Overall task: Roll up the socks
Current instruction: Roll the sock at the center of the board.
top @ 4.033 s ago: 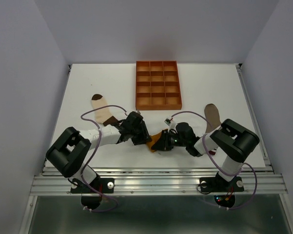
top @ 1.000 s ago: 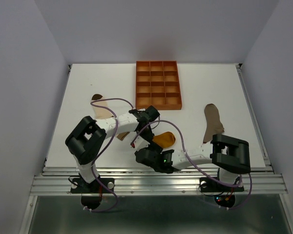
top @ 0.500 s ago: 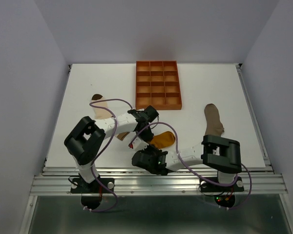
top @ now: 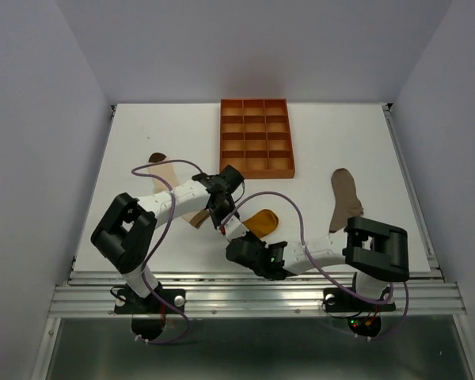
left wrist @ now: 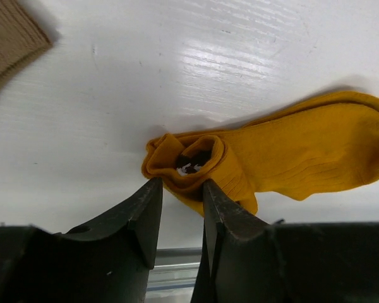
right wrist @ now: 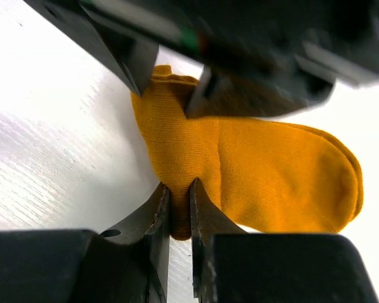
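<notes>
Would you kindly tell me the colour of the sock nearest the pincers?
The sock is mustard yellow; the left wrist view shows it best.

A white table with a faint wood grain (it gleams under overhead light in the left wrist view) fills a booth of plain, pale lavender-grey walls. An aluminium rail runs along its near edge, and below that lies a dull grey-green floor.
</notes>
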